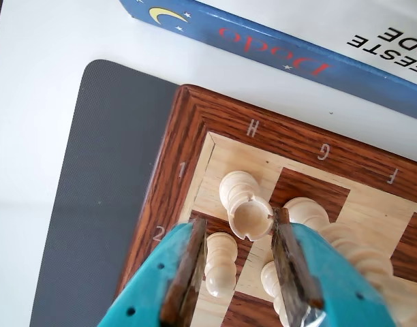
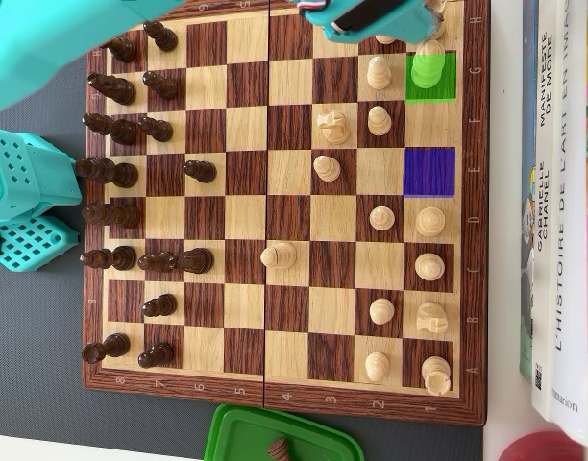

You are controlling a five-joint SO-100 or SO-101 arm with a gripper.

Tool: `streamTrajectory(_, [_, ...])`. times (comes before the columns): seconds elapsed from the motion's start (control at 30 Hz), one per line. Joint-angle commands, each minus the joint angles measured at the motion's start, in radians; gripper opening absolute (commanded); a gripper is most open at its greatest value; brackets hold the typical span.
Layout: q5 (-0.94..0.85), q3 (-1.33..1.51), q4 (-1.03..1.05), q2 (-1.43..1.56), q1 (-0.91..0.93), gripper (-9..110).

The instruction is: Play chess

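A wooden chessboard (image 2: 275, 403) carries dark pieces on the left and pale pieces on the right in the overhead view. In the wrist view my teal gripper (image 1: 240, 218) is open, with its jaws on either side of the top of the pale rook (image 1: 253, 216) on the corner square H1. The right finger (image 1: 285, 238) touches the rook's rim, while the left finger (image 1: 193, 252) stands apart from it. A pale pawn (image 1: 221, 262) stands below the left finger. In the overhead view the gripper (image 2: 400, 14) covers that corner. A pale piece (image 2: 429, 65) stands on a green-marked square, and a purple-marked square (image 2: 429, 171) is bare.
Books (image 2: 563, 192) lie along the board's right side, and a blue book (image 1: 276, 44) lies past the corner. A grey mat (image 1: 99, 170) is under the board. A green lid (image 2: 275, 437) holds one dark piece. The teal arm base (image 2: 25, 202) stands at the left.
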Motion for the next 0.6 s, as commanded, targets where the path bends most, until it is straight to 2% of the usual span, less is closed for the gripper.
streamTrajectory(0.0, [-0.002, -0.052, -0.012, 0.012, 0.005, 15])
streamTrajectory(0.57, [0.003, -0.052, -0.014, 0.003, 0.008, 15])
